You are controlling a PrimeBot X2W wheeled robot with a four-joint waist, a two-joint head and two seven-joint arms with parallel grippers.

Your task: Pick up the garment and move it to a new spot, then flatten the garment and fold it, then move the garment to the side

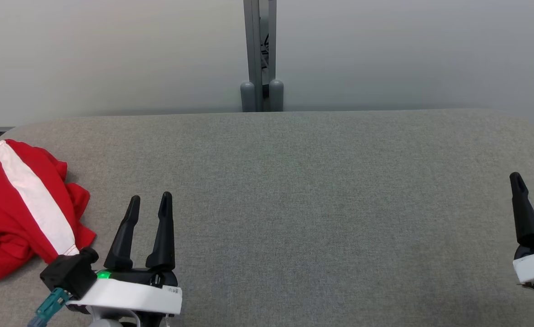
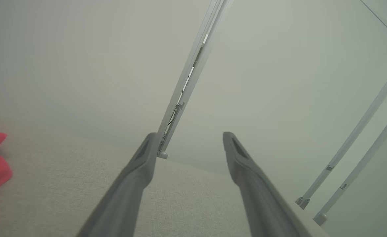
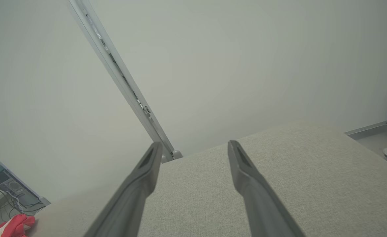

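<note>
The red, white-striped garment (image 1: 17,209) lies crumpled at the left end of the grey desk (image 1: 294,181). Just right of the garment is the left gripper (image 1: 151,198), fingers spread and empty; its wrist sticker (image 1: 170,289) is too small to read. Far right of the garment, the right gripper (image 1: 530,179) also has its fingers spread. The right wrist view adds tangled cables (image 3: 5,194) behind the garment.

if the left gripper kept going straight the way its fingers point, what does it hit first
Likely nothing on the table: the left gripper points across bare grey cloth, with the red garment off to its left. Past the far edge it would probably meet the pale wall, though depth is unclear.
</note>
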